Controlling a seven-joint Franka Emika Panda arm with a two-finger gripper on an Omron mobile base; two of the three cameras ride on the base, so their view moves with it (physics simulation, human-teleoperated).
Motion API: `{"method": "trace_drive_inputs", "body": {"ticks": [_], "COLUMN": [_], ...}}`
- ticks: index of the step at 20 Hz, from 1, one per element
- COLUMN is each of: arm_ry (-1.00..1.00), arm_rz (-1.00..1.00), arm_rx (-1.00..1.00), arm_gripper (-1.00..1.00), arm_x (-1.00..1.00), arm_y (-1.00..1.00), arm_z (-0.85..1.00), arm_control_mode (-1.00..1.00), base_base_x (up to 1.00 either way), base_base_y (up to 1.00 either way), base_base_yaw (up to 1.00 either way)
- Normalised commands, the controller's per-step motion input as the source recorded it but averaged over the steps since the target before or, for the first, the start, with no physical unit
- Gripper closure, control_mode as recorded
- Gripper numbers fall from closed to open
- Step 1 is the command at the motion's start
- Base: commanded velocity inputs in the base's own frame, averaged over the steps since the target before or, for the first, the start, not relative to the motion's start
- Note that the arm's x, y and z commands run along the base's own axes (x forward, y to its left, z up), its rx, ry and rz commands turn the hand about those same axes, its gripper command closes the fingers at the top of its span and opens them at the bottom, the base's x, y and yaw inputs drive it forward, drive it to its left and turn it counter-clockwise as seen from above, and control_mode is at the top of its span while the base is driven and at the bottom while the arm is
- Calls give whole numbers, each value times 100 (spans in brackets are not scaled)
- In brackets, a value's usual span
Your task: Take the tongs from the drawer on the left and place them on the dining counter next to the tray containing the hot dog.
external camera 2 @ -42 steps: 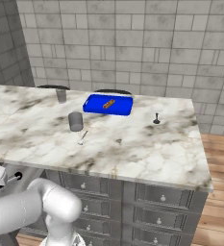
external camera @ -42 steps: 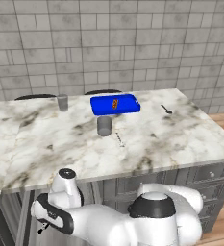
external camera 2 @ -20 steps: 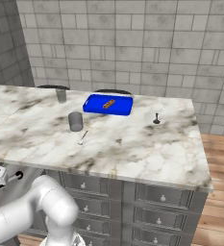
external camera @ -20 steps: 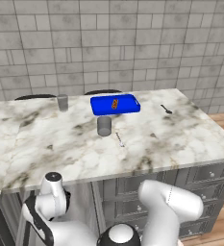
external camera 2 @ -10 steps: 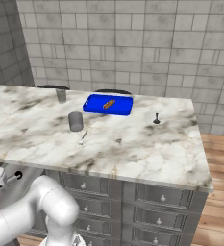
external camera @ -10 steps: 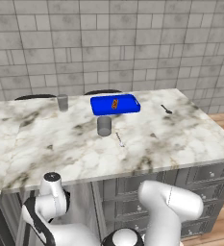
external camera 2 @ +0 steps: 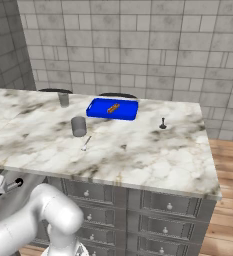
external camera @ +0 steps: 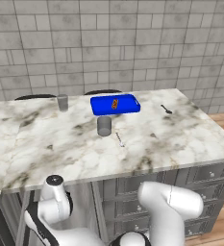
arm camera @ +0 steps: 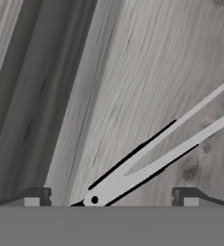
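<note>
In the hand view the tongs (arm camera: 156, 153) lie on the pale wooden floor of the drawer (arm camera: 132, 62), their two silver-grey arms spreading toward the upper right. The hinge end rests between my fingertips. My gripper (arm camera: 108, 198) hangs just over that hinge, open, one dark fingertip (arm camera: 35, 197) on each side, gripping nothing. The drawer's dark wall (arm camera: 27, 72) runs along the left. On the dining counter (external camera: 176, 139) (external camera 2: 158, 160) sits the blue tray (external camera: 125, 106) (external camera 2: 100, 111) holding the hot dog (external camera: 115, 103) (external camera 2: 113, 107).
A grey cup (external camera: 104, 126) (external camera 2: 78, 126) and a thin utensil (external camera: 119, 139) (external camera 2: 86, 143) lie in front of the tray. A glass (external camera: 62, 102) (external camera 2: 63, 99) stands at the back, a small dark spoon (external camera: 167, 109) (external camera 2: 162, 123) to the right. Narrow knobbed drawers (external camera 2: 169, 206) line the cabinet.
About two seconds ago the arm folded down lower toward the left of the cabinets. Over the last second it has hardly moved, and the jaws have stayed open.
</note>
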Motion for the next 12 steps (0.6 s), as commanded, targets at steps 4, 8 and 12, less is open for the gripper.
{"method": "trace_drive_inputs", "body": {"ticks": [4, 8, 12], "arm_ry": [0, 1, 0], "arm_rz": [0, 0, 0], "arm_rx": [0, -1, -3], "arm_gripper": [-100, -100, -100], "arm_x": [0, 4, 8], "arm_y": [0, 0, 0], "arm_z": [0, -11, -14], "arm_control_mode": [-100, -100, -100], "base_base_x": [0, 0, 0], "base_base_y": [0, 0, 0], "base_base_yaw": [0, 0, 0]}}
